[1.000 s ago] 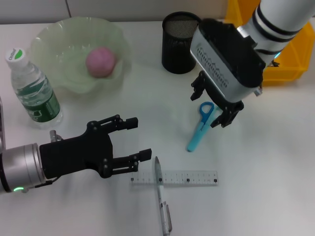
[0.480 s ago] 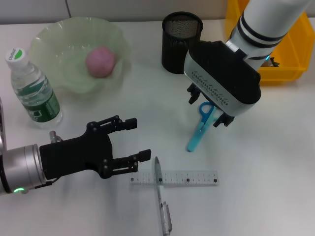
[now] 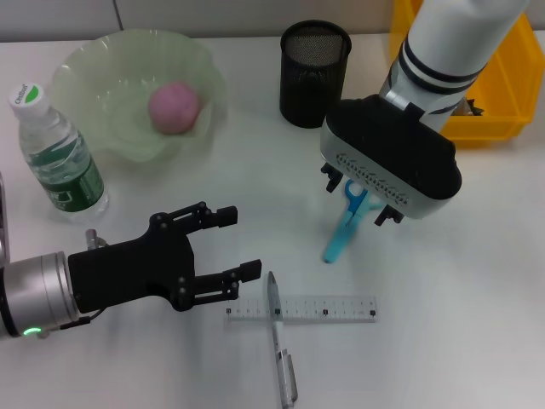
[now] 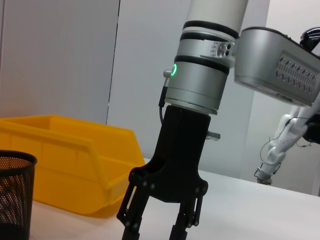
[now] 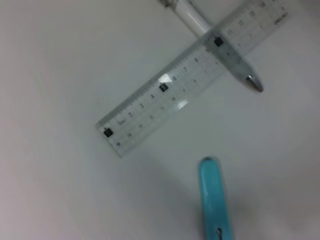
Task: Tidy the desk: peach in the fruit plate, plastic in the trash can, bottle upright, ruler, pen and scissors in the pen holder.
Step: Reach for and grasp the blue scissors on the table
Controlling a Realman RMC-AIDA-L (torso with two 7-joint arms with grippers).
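Right end effector above the scissors: risks at pickup

Lower left of the frame, the left end effector (image 3: 230,243) hovers wide open; at centre, the right end effector (image 3: 358,196) is spread over the scissors (image 3: 345,223) lying flat on the surface (image 3: 477,281), so a thin, low grasp may slip before the pen holder (image 3: 313,73), upper centre.

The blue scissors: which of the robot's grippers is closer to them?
Right. The right gripper hangs directly over the scissors, fingers straddling the handles; the left gripper sits open off to their side.
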